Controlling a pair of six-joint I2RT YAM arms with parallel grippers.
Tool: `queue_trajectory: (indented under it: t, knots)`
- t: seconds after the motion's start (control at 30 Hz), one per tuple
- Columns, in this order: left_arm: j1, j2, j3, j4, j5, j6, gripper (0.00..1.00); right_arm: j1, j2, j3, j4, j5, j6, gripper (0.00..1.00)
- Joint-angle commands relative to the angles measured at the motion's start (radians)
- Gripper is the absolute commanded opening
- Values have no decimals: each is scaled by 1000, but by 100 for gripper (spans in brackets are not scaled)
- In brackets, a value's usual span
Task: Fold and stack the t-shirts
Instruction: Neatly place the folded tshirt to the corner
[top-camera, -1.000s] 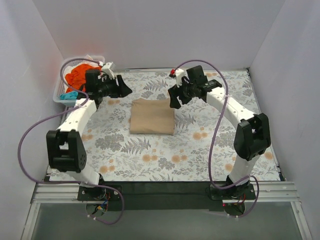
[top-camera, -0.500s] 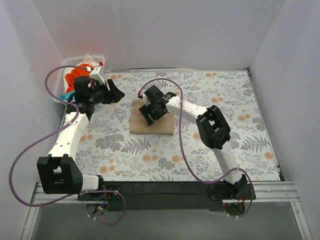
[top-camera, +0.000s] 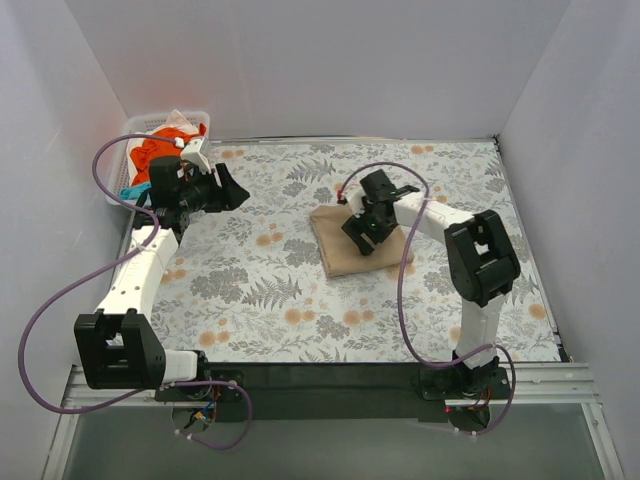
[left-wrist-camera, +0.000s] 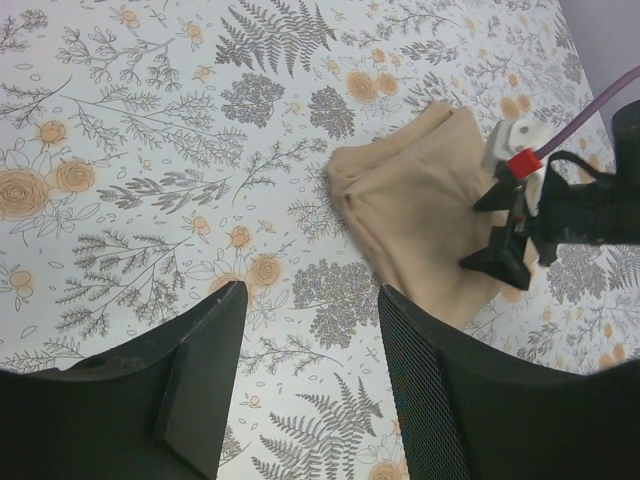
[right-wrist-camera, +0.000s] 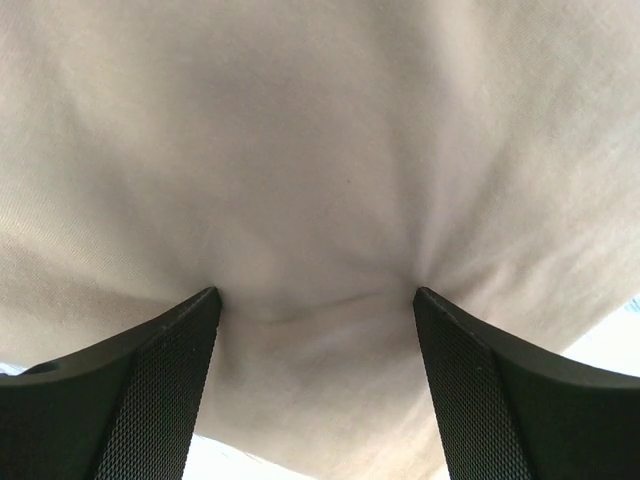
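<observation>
Top external view puts my right claw (top-camera: 358, 230) down on the folded tan t-shirt (top-camera: 345, 252), which lies right of the middle of the floral table cover (top-camera: 270, 290), folded into a rough rectangle and turned at an angle to the table's edges. From my right wrist camera I see the two dark fingers (right-wrist-camera: 150, 380) spread wide and pressed into the beige cloth, with a small pucker of fabric drawn up in the gap; the jaws stand apart and pinch nothing, they only bear down on the shirt. My left claw (top-camera: 236, 188) hangs over the far left part of the table, well apart from the tan shirt, and its wrist camera shows both fingers wide apart with patterned cover between them. That same view catches the shirt's near corner and a small red part on my right wrist, too small for any marking to be read. Behind my left arm, in the far left corner, the white basket (top-camera: 196, 114) holds the bright orange t-shirt (top-camera: 155, 150), and a teal piece (top-camera: 130, 190) shows at the basket's near end.
</observation>
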Motion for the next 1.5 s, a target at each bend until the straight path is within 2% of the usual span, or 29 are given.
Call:
queue_trajectory:
  t: [0.0, 0.13, 0.27, 0.47, 0.6, 0.83, 0.93, 1.1, 1.23, 1.47]
  knots:
    - [1, -53, -7, -7, 35, 35, 52, -140, -72, -103, -82, -11, -254, 71]
    - [1, -34, 11, -7, 67, 47, 52, -241, -161, -192, -71, -33, -448, 71]
    - [1, -19, 51, -12, 84, 50, 52, -309, -218, -128, -93, -63, -502, 72]
    - [1, -25, 78, -16, 79, 43, 52, -318, -321, -20, -194, -131, -310, 75]
    - [1, -37, 77, -16, 79, 44, 52, -318, -349, -67, -220, -171, -215, 75]
    - [1, -46, 63, -12, 62, 46, 52, -316, -303, -179, -150, -147, -114, 73]
    - [1, -50, 55, -7, 61, 50, 52, -313, -275, -245, -76, -87, -94, 72]
    - [1, -45, 49, -3, 61, 52, 52, -313, -180, -264, -5, 31, -30, 71]
    - [1, -42, 46, -2, 56, 50, 52, -358, -85, -181, -1, 90, 47, 71]
    - [1, -54, 31, -13, 30, 69, 52, -474, 104, 58, 6, 148, 43, 71]
